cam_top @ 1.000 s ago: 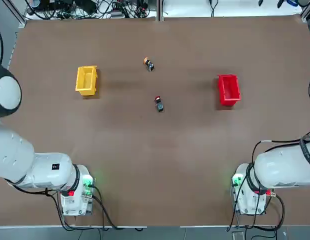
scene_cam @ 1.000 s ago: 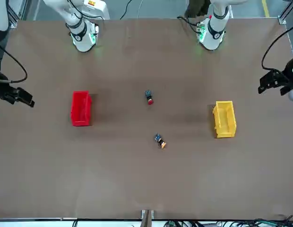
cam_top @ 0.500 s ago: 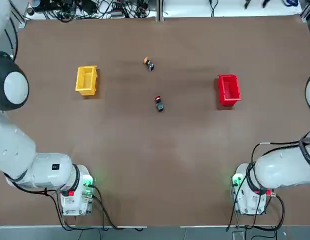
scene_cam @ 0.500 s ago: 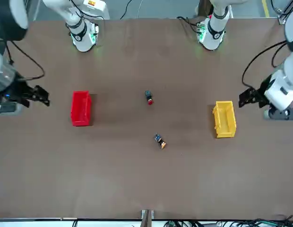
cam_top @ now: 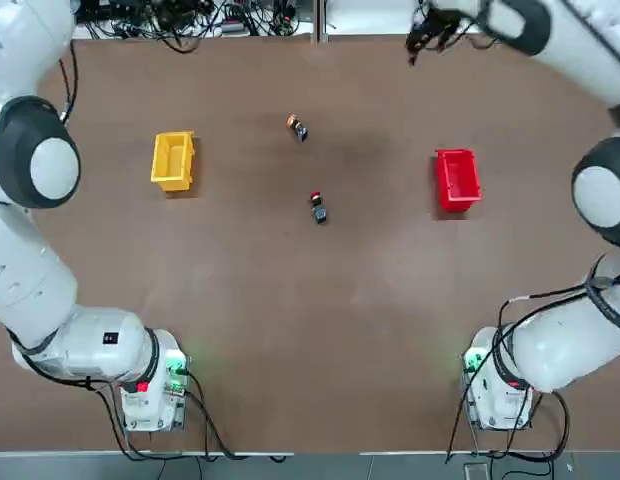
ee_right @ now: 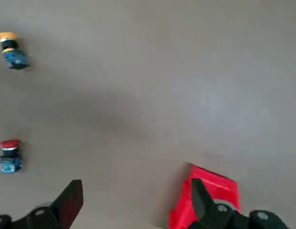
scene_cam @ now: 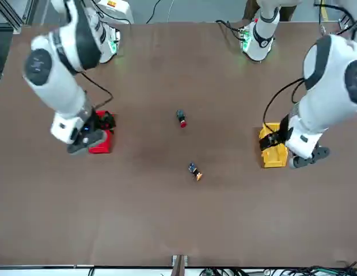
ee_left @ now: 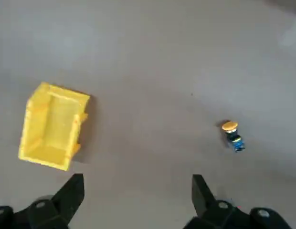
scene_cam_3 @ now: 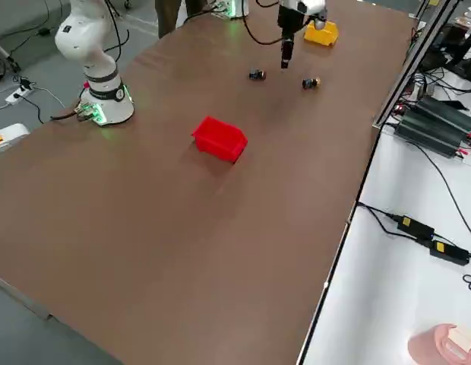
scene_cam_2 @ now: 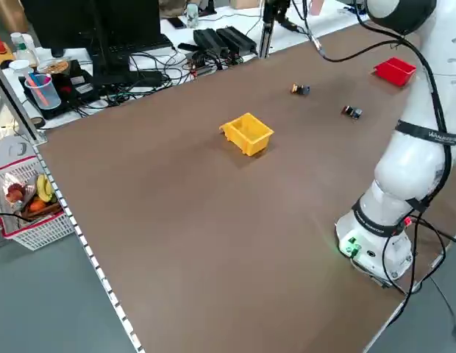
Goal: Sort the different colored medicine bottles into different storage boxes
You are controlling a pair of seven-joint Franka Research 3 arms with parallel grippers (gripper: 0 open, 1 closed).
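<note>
The yellow storage box (cam_top: 173, 160) stands on the left of the table and the red storage box (cam_top: 457, 180) on the right. Between them lie two tiny medicine bottles: the orange-topped one (cam_top: 296, 127) farther back, the red-topped one (cam_top: 317, 207) nearer the middle. My left gripper (ee_left: 136, 194) hangs open high above the table, and its wrist view takes in the yellow box (ee_left: 52, 126) and the orange-topped bottle (ee_left: 231, 135). My right gripper (ee_right: 134, 202) is also open and high up, over the red box (ee_right: 207, 195) side, with both bottles farther off. Neither holds anything.
Cables and power strips (cam_top: 190, 15) crowd the bench beyond the far edge. The two arm bases (cam_top: 150, 385) stand at the near edge. A wire basket (scene_cam_2: 26, 209) and a monitor sit off the table's left side. Bare brown tabletop surrounds the boxes and bottles.
Both arms have swung in from the table's outer sides toward the boxes, the left toward the yellow one, the right toward the red one. Boxes and bottles have not moved.
</note>
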